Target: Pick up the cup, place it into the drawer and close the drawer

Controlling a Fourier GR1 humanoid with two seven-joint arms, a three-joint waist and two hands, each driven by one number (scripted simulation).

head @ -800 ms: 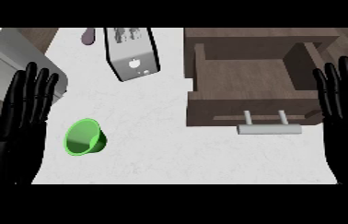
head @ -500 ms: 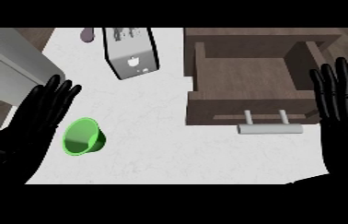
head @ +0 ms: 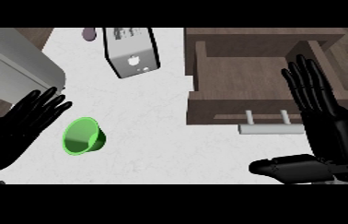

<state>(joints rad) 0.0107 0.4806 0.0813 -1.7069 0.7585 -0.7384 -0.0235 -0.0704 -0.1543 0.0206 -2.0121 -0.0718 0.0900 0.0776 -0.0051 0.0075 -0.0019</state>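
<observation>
Right now, in the head view, your landmark is the green cup (head: 83, 136), which lies tipped on its side on the white counter (head: 156, 108), its mouth turned up and toward the left hand. Your left hand (head: 28, 124) sits just beside the cup on its left, fingers spread wide and straight, holding nothing; whether a fingertip touches the rim you cannot tell. Well to the right of the cup stands the wooden drawer (head: 248, 82), pulled open, its inside bare, with a pale bar handle (head: 270, 126) on the front that faces you. Your right hand (head: 316, 108) is further right again, over the drawer's right side, fingers straight and slightly fanned, thumb stretched out low toward the cup's side, also holding nothing. Above and to the right of the cup a silver toaster (head: 131, 52) lies on the counter, and a grey appliance (head: 27, 73) fills the corner above and to the left of it. As a judgement, the pick-up has not begun. Watch for this: a cup on its side can roll, so if your open fingers nudge it before they curl round it, it may slide away toward the toaster or the drawer front. Carrying it across, a low path could also knock it against the drawer's near wall or the handle.
</observation>
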